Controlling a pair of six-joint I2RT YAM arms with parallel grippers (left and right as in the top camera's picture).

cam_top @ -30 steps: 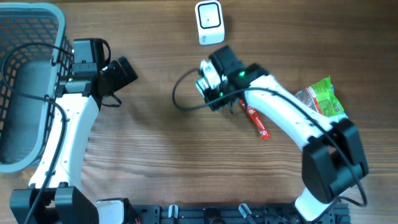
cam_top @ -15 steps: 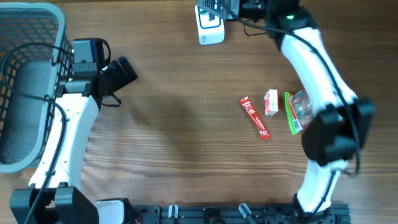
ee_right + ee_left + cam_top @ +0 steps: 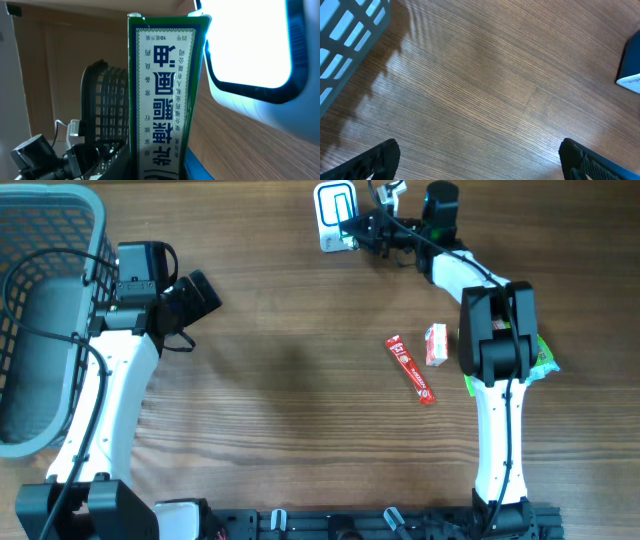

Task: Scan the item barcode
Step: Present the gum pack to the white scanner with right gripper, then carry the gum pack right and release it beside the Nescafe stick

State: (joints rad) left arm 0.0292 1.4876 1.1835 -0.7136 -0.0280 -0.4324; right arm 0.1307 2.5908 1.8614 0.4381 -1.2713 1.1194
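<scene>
The item is a narrow white box (image 3: 162, 100) with green edges and dark Chinese lettering. It stands upright in the right wrist view, and my right gripper (image 3: 162, 171) is shut on its lower end. Right beside the box glows the scanner's bright window (image 3: 250, 45) in its dark rim. From overhead, the white scanner (image 3: 336, 215) stands at the table's far edge. My right gripper (image 3: 362, 227) reaches it from the right, and the box is mostly hidden there. My left gripper (image 3: 195, 295) hangs open over bare wood, its fingers (image 3: 380, 160) wide apart.
A grey mesh basket (image 3: 60, 205) fills the far left corner, next to the left arm. A red sachet (image 3: 411, 370) and a small white-and-red packet (image 3: 436, 345) lie right of centre. A green bag (image 3: 541, 358) peeks out from under the right arm.
The right arm has swung from the table's middle up to the scanner, carrying the box, and now covers most of the green bag. The left arm has not moved.
</scene>
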